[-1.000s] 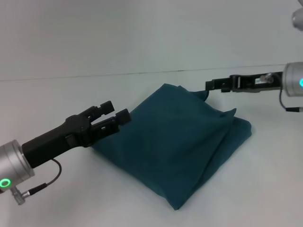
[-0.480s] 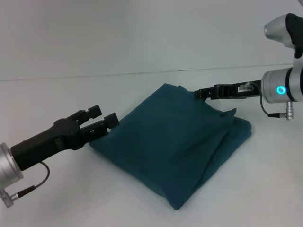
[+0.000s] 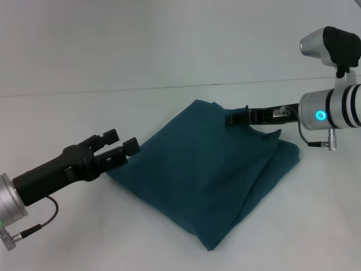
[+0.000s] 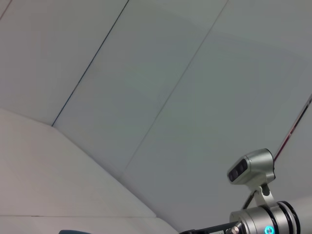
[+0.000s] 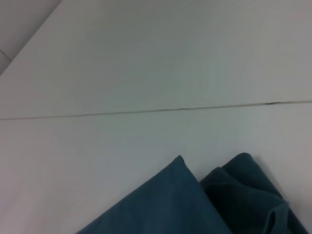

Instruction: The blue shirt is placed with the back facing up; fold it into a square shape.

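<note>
So the left gripper (image 3: 122, 143) has its jaws apart, tips well above the table by the left corner of the blue shirt (image 3: 208, 175), holding nothing. Right gripper (image 3: 232, 119) sits low at the shirt's far corner, can't tell whether its jaws are parted. Shirt's a folded, roughly square bundle on the white table (image 3: 67, 237) between them.

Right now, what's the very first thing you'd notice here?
The blue shirt, folded into a thick, roughly square bundle in the middle of the white table. Next come the two black grippers: the left gripper, open by the bundle's left corner, and the right gripper over its far edge.
</note>
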Action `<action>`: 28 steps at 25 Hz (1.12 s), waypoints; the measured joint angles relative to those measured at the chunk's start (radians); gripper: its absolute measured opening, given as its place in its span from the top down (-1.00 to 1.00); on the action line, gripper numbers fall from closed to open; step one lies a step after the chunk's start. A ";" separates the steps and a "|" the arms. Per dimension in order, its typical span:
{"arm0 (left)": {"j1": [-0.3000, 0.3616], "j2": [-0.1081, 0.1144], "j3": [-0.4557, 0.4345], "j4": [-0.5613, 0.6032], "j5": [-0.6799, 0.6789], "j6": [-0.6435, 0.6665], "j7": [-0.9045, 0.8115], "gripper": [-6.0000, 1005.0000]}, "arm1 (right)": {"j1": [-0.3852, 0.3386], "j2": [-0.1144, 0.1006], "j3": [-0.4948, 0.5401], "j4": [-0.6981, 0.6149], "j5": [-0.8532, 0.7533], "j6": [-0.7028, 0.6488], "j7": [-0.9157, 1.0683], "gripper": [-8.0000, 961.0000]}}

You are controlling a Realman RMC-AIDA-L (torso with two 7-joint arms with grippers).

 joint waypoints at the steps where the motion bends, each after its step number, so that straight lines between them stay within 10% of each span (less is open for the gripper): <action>1: 0.000 0.000 0.000 0.000 0.000 -0.002 0.000 -0.89 | 0.001 0.003 -0.001 0.000 0.000 0.001 -0.001 -0.34; 28: 0.006 -0.005 0.000 0.000 -0.004 -0.012 -0.008 -0.90 | -0.025 0.028 0.009 -0.024 0.118 0.037 -0.156 0.98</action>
